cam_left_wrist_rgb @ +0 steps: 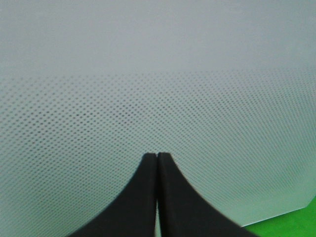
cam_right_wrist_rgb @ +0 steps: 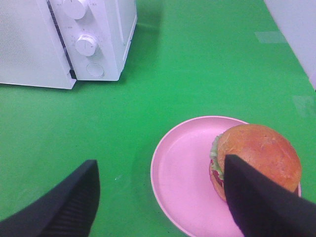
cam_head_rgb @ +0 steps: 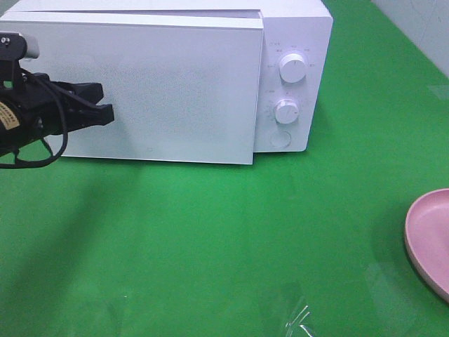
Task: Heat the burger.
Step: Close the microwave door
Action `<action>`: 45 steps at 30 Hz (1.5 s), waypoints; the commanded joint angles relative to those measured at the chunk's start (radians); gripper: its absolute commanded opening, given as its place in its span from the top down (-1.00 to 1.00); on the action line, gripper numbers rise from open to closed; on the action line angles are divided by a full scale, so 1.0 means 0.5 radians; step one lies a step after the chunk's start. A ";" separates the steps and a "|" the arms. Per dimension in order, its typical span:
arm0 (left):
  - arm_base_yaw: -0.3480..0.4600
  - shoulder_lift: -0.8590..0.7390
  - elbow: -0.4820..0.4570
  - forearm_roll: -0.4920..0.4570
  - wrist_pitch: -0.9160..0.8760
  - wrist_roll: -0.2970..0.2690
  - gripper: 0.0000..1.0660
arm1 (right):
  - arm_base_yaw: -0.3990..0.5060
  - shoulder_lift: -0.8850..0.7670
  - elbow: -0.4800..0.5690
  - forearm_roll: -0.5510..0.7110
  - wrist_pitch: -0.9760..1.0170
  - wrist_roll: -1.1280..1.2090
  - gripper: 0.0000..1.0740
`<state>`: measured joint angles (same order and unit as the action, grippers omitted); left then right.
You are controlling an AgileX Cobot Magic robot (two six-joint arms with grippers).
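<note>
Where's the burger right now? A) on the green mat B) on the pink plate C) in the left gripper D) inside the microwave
B: the right wrist view shows the burger sitting on the pink plate, with the open right gripper above it.

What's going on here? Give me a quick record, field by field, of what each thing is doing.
microwave: white, door slightly ajar
left claw: shut, tips at the door front
right claw: open, above the plate, holding nothing
burger: on the pink plate, off-centre
pink plate: on the green table, right of the microwave
</note>
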<state>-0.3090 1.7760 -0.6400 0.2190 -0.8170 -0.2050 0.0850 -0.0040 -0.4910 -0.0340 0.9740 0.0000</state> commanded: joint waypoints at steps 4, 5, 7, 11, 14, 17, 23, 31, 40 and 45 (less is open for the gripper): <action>-0.118 0.066 -0.136 -0.012 0.056 -0.020 1.00 | -0.008 -0.054 0.002 -0.002 -0.030 -0.020 -0.32; -0.162 0.098 -0.196 -0.014 0.118 -0.002 1.00 | -0.008 -0.054 0.002 -0.002 -0.030 -0.020 -0.32; -0.202 0.132 -0.256 -0.028 0.150 0.008 1.00 | -0.008 -0.054 0.002 -0.002 -0.030 -0.020 -0.32; -0.270 0.200 -0.364 -0.086 0.180 0.006 1.00 | -0.008 -0.054 0.002 -0.002 -0.030 -0.020 -0.32; -0.322 0.254 -0.480 -0.122 0.238 0.008 1.00 | -0.008 -0.054 0.002 -0.002 -0.030 -0.020 -0.32; -0.356 0.334 -0.622 -0.120 0.298 0.008 1.00 | -0.008 -0.054 0.002 -0.002 -0.030 -0.020 -0.32; -0.356 0.404 -0.770 -0.158 0.384 0.008 1.00 | -0.008 -0.054 0.002 -0.002 -0.030 -0.020 -0.32; -0.340 0.452 -0.894 -0.254 0.434 0.062 1.00 | -0.008 -0.054 0.002 -0.002 -0.030 -0.020 -0.32; -0.396 0.380 -0.886 -0.166 0.632 0.014 1.00 | -0.008 -0.054 0.002 -0.002 -0.030 -0.020 -0.32; -0.492 0.240 -0.884 -0.168 1.094 0.016 0.99 | -0.008 -0.054 0.002 -0.002 -0.030 -0.020 -0.32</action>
<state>-0.5540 1.9170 -1.0690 0.1650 -0.2960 -0.1870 0.0850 -0.0040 -0.4910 -0.0340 0.9740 0.0000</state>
